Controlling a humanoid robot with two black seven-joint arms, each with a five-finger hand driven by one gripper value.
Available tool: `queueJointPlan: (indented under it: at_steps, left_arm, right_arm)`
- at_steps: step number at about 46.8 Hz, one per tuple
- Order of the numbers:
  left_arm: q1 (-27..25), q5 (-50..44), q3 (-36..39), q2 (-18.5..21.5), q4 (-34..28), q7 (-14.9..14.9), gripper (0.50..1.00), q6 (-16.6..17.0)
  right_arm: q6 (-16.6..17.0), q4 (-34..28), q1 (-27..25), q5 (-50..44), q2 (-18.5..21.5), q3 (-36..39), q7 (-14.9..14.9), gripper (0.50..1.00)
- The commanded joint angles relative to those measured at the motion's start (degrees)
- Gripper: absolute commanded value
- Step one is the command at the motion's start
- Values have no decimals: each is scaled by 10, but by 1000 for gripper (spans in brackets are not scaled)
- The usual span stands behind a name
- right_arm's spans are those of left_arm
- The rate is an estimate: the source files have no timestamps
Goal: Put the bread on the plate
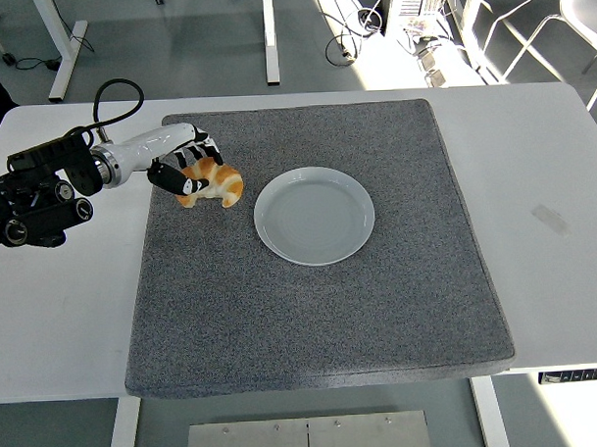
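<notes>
A golden croissant-shaped bread [216,182] is held at the left part of the grey mat [321,311], a little left of the plate. My left hand [186,169] has its fingers curled around the bread's left end, and the bread looks lifted slightly off the mat. The pale round plate [314,215] lies bare near the mat's middle, about a hand's width right of the bread. No right arm appears in the head view.
The mat covers the middle of the white table [547,176]. A small strip of tape [549,218] lies on the table at the right. Table legs and cables stand on the floor beyond the far edge.
</notes>
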Motion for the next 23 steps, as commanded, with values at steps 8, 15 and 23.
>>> queueJointPlan:
  at_steps: [8,15,23]
  left_arm:
    - [-26,1,-25,11,0,0,500,-23]
    - [-46,1,-27,31,0,0,500,-34]
    - [-64,4,-26,46,0,0,500,-35]
  right_arm:
    - [0,0,0,0,0,0,0,1000]
    - [0,0,0,0,0,0,0,1000]
    - [0,0,0,0,0,0,0,1000]
